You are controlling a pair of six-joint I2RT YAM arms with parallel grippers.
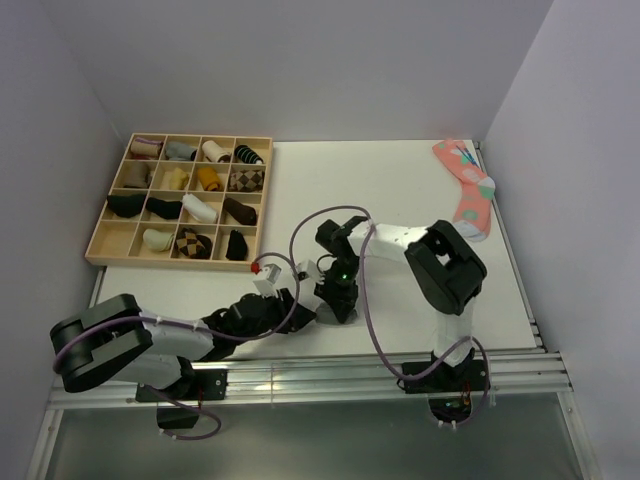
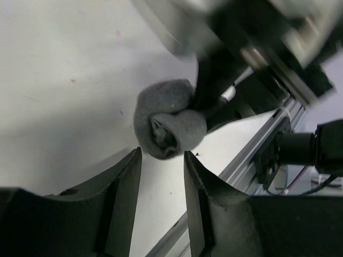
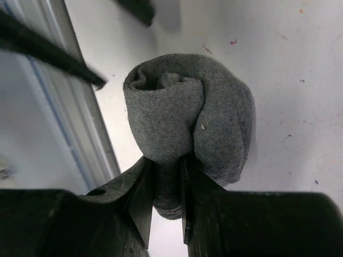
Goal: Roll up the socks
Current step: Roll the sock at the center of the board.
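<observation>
Right hand [image 3: 169, 166]: clenched on the socks [image 3: 187, 107]. Its two fingers pinch a fold of grey knit at the near underside of the bundle. The rest of the bundle bulges out past the fingertips, low over the desk [image 3: 300, 64]. I cannot tell whether it rests on the surface or hangs just clear of it.

Left hand [image 2: 161, 160]: released, jaws apart, nothing between them. The socks sit just ahead of its fingertips, near but apart from them as far as I can see. The right hand reaches onto the bundle from the far side.

State of the roll: both socks are wound into one compact round ball. A spiral of layers shows at the open end, and an outer layer is folded over most of it. I judge the rolling itself nearly done.

Left to do, by my reading:
- Confirm the outer fold is tucked well enough to hold the ball shut.
- Release the right hand without the roll springing open.

The rail [image 2: 252, 155] at the desk edge runs just beside the bundle, on the near side of both hands.

The compartment tray [image 1: 170, 264] of finished rolls is well off to the far left of the left hand. A pink sock [image 1: 465, 190] lies flat, well beyond the right hand
</observation>
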